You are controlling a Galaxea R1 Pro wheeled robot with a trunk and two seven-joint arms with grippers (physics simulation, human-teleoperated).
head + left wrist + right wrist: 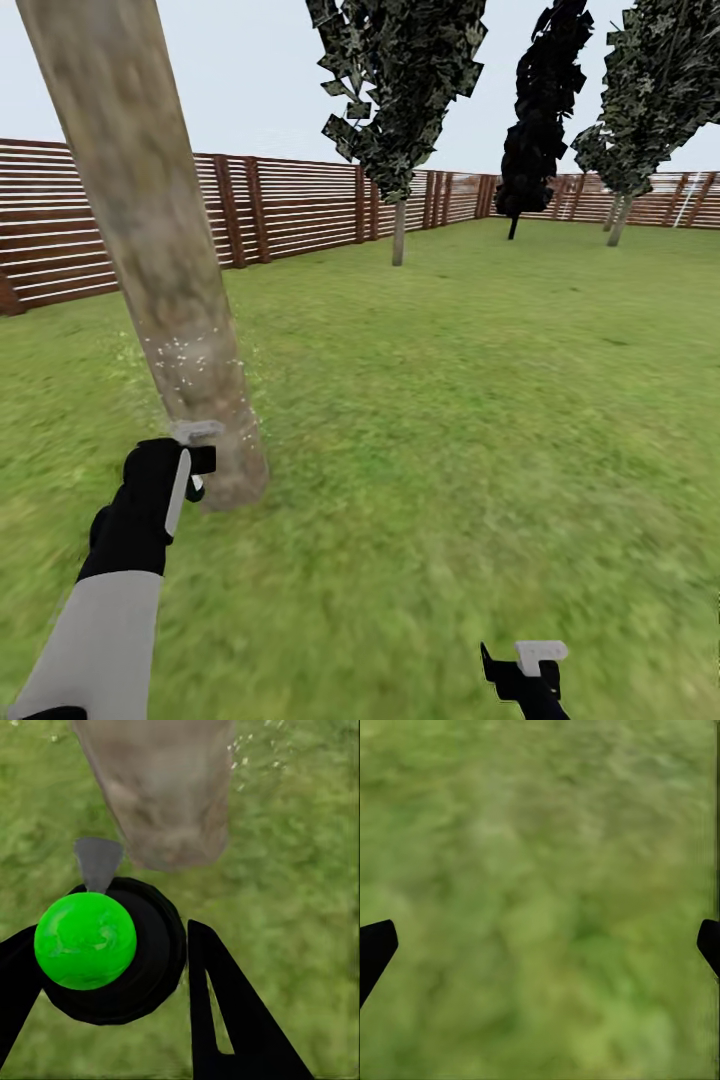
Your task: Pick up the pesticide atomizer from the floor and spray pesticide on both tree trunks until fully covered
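Observation:
One thick, pale grey-beige mottled tree trunk (160, 250) rises leaning from the lawn at the left of the head view. White spray specks dot its bark a little above the base. My left gripper (186, 472) is shut on the pesticide atomizer (197, 434) right beside the foot of the trunk. In the left wrist view the atomizer (112, 945) is a black round body with a bright green ball and a grey nozzle pointing at the tree trunk (161, 787); my black fingers (225, 1012) flank it. My right gripper (527, 668) hangs open low at the right over grass (540, 900).
A brown slatted fence (290, 205) rings the lawn. Farther back stand a leafy tree on a thin pale trunk (398, 232), a black cypress (540, 120) and another leafy tree (622, 215) at the right. Open grass (480, 400) stretches across the middle and right.

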